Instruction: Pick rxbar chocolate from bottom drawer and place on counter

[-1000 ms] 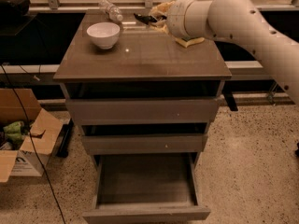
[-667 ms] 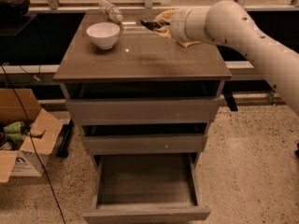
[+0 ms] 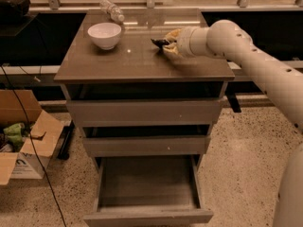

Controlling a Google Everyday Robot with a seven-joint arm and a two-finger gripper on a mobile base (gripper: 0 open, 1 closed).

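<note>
While the gripper hung low over the counter, right of centre toward the back edge, its jaws were opening to let go of the rxbar chocolate. Bar judged light, thin, slightly bendy, with a slick wrapper; best pinched across the flat faces. Bottom drawer stood open; bowl sat near the back-left corner.

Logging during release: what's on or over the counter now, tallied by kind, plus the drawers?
Bowls: 1, white bowl on the counter
Bottles: 1, clear bottle lying at the back edge
Snack bars: 1, rxbar chocolate being let go by the hand over the counter's right side
Drawers: 3, bottom drawer open
Total: 6
</note>
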